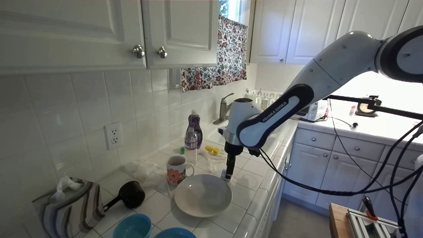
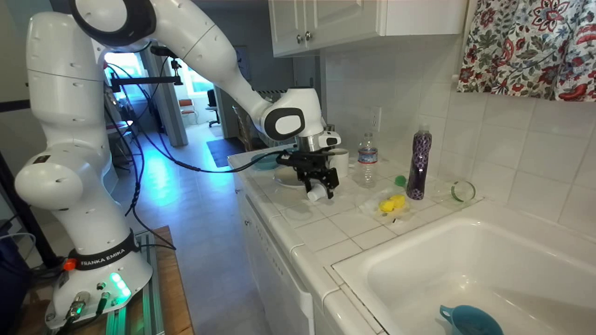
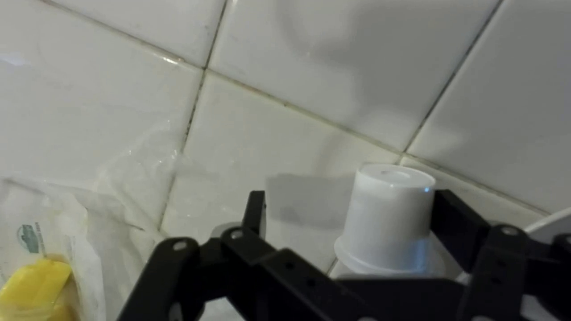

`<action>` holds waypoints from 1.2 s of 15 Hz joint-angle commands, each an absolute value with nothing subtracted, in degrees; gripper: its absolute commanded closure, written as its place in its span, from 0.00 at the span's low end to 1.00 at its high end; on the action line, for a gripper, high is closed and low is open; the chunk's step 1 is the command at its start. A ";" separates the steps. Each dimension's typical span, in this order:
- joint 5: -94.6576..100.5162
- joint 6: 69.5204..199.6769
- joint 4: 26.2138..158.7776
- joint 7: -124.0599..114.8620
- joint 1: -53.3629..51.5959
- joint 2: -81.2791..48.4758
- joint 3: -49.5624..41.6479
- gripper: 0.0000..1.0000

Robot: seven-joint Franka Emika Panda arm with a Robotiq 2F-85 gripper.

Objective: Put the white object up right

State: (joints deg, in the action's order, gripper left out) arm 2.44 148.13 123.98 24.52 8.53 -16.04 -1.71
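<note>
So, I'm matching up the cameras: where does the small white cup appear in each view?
In an exterior view, the small white cup is just right of centre, low, partly hidden beside the plate.
In an exterior view, the small white cup is just right of centre, slightly below mid-height.
In the wrist view, the small white cup is lower right, seen inside the open claw.
Shared landmark, in all three: the yellow item.

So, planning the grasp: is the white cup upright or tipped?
Tipped: in an exterior view, the white cup slants clearly sideways instead of standing.
</note>
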 commanded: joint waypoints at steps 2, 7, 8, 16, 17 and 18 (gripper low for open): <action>1.71 148.29 120.87 23.85 8.43 -18.89 -0.88 0.30; 2.20 147.85 117.58 22.31 7.76 -20.89 -0.45 0.32; 2.24 147.79 116.91 21.98 7.68 -21.27 -0.38 0.35; 2.79 149.29 117.46 18.79 7.48 -21.59 -1.01 0.44; 2.72 149.31 117.47 18.42 7.54 -21.60 -1.13 0.42; 2.87 149.48 117.58 17.72 7.44 -21.48 -1.42 0.36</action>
